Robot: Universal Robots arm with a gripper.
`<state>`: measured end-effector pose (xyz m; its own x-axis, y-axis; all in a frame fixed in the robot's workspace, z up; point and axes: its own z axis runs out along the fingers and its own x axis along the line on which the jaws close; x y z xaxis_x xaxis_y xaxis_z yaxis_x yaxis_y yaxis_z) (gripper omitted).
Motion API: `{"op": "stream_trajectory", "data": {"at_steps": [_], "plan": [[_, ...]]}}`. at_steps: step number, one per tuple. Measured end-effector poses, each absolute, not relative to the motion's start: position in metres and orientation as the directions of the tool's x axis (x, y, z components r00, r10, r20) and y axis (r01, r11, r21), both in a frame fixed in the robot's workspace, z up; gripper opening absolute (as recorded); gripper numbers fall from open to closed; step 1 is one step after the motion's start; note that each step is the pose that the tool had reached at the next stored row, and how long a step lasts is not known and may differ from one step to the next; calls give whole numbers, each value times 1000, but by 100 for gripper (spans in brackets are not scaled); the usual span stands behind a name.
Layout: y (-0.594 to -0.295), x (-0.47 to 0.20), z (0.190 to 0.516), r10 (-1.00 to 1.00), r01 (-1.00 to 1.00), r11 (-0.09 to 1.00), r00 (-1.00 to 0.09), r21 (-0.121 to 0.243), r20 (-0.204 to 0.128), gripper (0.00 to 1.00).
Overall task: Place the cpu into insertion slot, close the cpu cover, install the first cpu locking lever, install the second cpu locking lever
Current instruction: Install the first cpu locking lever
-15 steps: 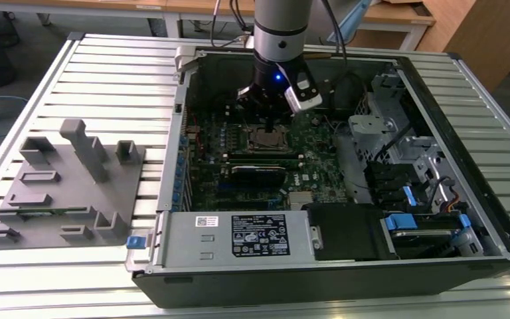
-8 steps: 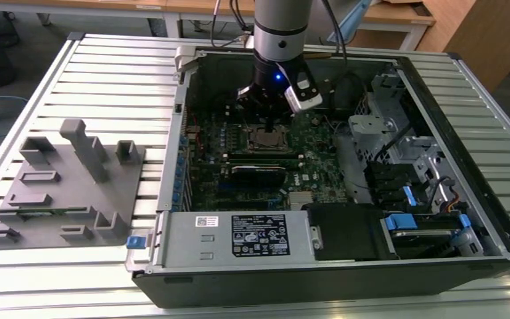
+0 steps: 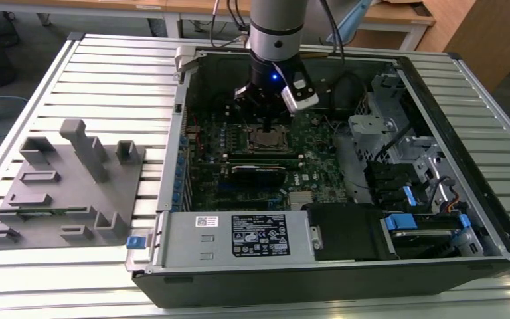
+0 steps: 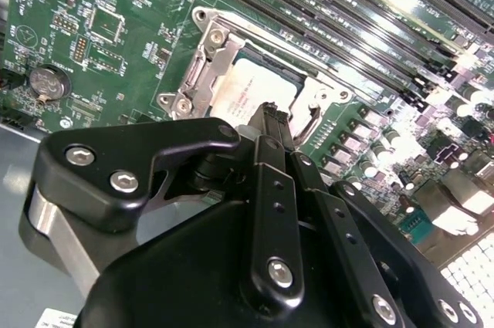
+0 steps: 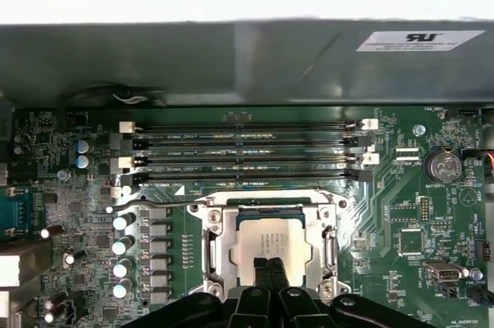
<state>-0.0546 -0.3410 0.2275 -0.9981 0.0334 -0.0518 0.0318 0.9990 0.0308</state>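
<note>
The cpu [image 5: 266, 237] is seated in the socket, framed by the apparently lowered cpu cover [image 5: 217, 247]; the gripper [image 5: 268, 266] is set fingers-together at the chip's edge, presumably for pressing, not grasping

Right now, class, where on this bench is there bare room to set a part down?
Bare: the slatted table between the grey fixture and its far edge, on the exterior view's left of the computer case. Crowded: inside the case, where the gripper hangs over the cpu by the memory slots.
</note>
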Motion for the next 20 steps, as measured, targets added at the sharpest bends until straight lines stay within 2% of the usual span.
{"op": "stream_trajectory", "data": {"at_steps": [20], "plan": [[-341,-60,234,33,32,999,-998,32,-54,11]]}}
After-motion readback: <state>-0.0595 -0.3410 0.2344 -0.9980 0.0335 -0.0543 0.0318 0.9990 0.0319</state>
